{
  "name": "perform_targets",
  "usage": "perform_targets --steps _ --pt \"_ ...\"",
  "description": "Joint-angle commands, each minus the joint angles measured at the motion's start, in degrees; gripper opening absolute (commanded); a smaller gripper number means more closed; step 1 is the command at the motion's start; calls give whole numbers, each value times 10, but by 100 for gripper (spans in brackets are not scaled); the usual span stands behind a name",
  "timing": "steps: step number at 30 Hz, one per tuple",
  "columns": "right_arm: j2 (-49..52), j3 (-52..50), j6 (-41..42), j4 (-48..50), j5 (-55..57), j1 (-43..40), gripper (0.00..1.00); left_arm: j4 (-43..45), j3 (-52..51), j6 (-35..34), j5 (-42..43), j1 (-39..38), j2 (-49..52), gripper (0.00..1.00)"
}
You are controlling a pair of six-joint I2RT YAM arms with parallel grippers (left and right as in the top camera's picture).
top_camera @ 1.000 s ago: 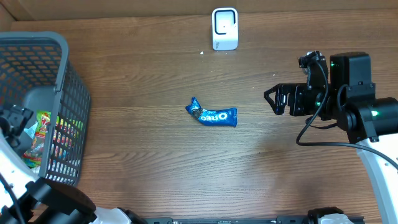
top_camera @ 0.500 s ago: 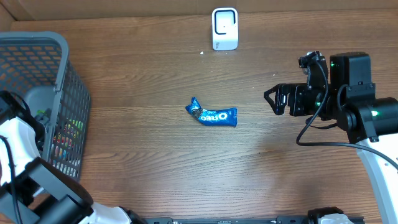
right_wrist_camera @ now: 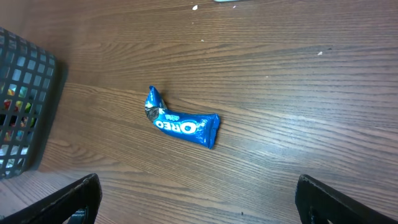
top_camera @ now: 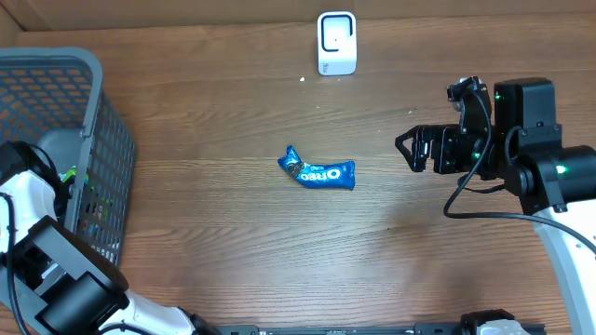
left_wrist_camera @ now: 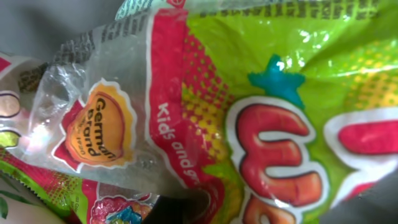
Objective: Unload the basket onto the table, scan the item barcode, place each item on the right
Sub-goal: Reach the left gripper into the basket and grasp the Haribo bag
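Green-and-red plastic gummy bag (left_wrist_camera: 261, 118) lies hard against the left gripper (top_camera: 60, 182), jaws closed, inside grey mesh basket (top_camera: 116, 158); right gripper (top_camera: 406, 152), jaws spread, well apart.

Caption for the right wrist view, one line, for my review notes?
Open right gripper above a blue Oreo packet on the wooden table, grey basket at left.

One surface (top_camera: 233, 251) carried everything. On it stood one basket (top_camera: 56, 65), one scanner (top_camera: 336, 43) and one Oreo pack (top_camera: 318, 172). Two arms were there, the left (top_camera: 37, 214) and the right (top_camera: 535, 158). In the basket lay at least two candy bags, one large (left_wrist_camera: 261, 124) and another under it (left_wrist_camera: 37, 180); their full number could not be told.
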Motion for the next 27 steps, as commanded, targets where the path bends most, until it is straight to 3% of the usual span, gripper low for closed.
perform_targets --steps 1,13,21,27 --pt "0 14 -2 0 2 2 100 -40 33 -12 -4 0 26 4" --pt "0 14 0 5 1 2 100 -273 384 21 84 -1 -38 4" --pt "0 14 0 4 1 2 100 -297 471 29 151 -23 -151 4" --pt "0 14 0 4 1 2 100 -316 471 83 189 -121 -226 4"
